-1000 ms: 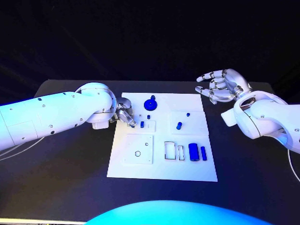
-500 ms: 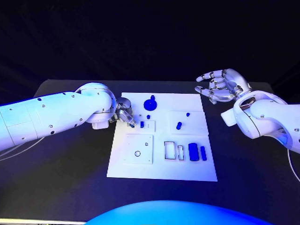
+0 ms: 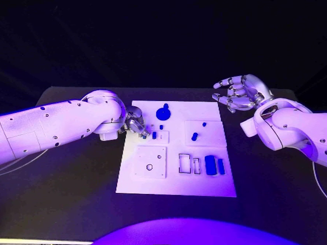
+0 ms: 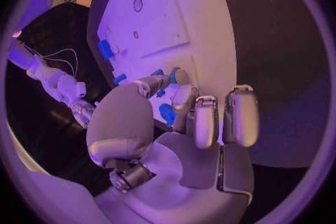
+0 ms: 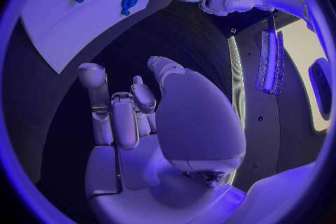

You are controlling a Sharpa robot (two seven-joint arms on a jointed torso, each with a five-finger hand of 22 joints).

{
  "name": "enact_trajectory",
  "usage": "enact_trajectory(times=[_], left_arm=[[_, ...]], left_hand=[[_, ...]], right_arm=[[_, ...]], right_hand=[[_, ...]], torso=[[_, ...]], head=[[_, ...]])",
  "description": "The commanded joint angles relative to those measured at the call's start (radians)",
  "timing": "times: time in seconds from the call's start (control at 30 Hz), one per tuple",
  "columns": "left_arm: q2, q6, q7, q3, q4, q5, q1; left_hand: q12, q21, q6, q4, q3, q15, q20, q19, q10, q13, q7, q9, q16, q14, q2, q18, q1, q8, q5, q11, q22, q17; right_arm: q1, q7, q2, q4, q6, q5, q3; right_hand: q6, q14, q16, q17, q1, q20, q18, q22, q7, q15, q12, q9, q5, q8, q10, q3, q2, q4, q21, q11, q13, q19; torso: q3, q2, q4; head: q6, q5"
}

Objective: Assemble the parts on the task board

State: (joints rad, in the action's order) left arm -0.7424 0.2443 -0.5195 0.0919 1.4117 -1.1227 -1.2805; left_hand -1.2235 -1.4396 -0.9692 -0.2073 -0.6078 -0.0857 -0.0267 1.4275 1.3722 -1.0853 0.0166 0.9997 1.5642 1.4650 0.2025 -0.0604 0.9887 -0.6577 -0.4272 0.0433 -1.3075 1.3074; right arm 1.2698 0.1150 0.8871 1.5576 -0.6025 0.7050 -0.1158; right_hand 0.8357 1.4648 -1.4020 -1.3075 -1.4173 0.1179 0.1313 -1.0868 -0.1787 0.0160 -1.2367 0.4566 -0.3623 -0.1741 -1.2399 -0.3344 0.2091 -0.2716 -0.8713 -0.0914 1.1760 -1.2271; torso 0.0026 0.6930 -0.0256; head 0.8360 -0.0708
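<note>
While left robot hand (image 3: 136,125) touches task board (image 3: 177,184) | right robot hand (image 3: 241,93) spread

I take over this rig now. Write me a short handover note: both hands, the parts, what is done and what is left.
Left hand: at the task board's left edge, fingertips by a small blue part; whether it grips anything I cannot tell.
Right hand: raised off the board's far right corner, fingers apart, holding nothing.
Parts: a round knob part at the far edge, a small peg mid-board, two blue blocks near the right edge.
Done: unclear. Left: the loose-looking parts.
</note>
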Motion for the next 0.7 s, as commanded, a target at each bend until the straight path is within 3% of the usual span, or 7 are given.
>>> enact_trajectory(times=[0.03, 0.47, 0.7], left_arm=[[0.004, 0.007, 0.005, 0.002, 0.000, 0.003, 0.004], [0.002, 0.011, 0.005, 0.002, -0.004, -0.011, 0.004], [-0.005, 0.007, 0.004, 0.002, 0.000, -0.020, 0.004]], left_hand=[[0.003, 0.003, -0.001, -0.008, 0.019, -0.005, 0.005, 0.004, -0.006, 0.000, 0.004, -0.002, 0.007, 0.106, 0.000, 0.005, -0.008, 0.007, 0.006, 0.000, -0.012, 0.263], [0.002, 0.004, -0.003, -0.034, 0.066, -0.005, 0.005, 0.004, -0.006, -0.001, 0.004, -0.005, 0.007, 0.106, 0.000, 0.005, -0.006, 0.008, 0.010, 0.000, -0.013, 0.263], [0.002, 0.005, -0.004, -0.077, 0.137, -0.004, 0.004, 0.005, -0.006, -0.001, 0.005, -0.010, 0.007, 0.106, 0.007, 0.005, 0.001, 0.009, 0.031, -0.001, -0.013, 0.263]], right_arm=[[0.000, 0.012, -0.001, 0.000, -0.003, 0.000, 0.000], [0.000, 0.012, -0.002, -0.003, -0.001, 0.000, 0.000], [0.000, 0.012, -0.002, -0.004, 0.001, 0.000, 0.000]], right_hand=[[-0.008, 0.023, 0.006, 0.000, 0.005, -0.002, 0.012, 0.001, 0.002, -0.004, 0.003, 0.001, -0.003, -0.003, 0.002, -0.004, 0.007, 0.001, 0.005, 0.003, -0.001, 0.000], [-0.008, 0.023, 0.006, 0.000, 0.005, -0.002, 0.012, 0.000, 0.002, -0.004, 0.003, 0.001, -0.003, -0.004, 0.002, -0.004, 0.008, 0.001, 0.005, 0.003, -0.001, 0.000], [-0.008, 0.023, 0.006, 0.000, 0.005, -0.002, 0.012, 0.000, 0.002, -0.004, 0.003, 0.001, -0.003, -0.004, 0.002, -0.004, 0.008, 0.001, 0.005, 0.003, -0.001, 0.000]], torso=[[0.0005, 0.000, 0.0004], [0.0007, 0.000, -0.0010], [0.0000, 0.000, 0.0000]], head=[[0.000, 0.000], [-0.001, -0.001], [-0.002, 0.003]])
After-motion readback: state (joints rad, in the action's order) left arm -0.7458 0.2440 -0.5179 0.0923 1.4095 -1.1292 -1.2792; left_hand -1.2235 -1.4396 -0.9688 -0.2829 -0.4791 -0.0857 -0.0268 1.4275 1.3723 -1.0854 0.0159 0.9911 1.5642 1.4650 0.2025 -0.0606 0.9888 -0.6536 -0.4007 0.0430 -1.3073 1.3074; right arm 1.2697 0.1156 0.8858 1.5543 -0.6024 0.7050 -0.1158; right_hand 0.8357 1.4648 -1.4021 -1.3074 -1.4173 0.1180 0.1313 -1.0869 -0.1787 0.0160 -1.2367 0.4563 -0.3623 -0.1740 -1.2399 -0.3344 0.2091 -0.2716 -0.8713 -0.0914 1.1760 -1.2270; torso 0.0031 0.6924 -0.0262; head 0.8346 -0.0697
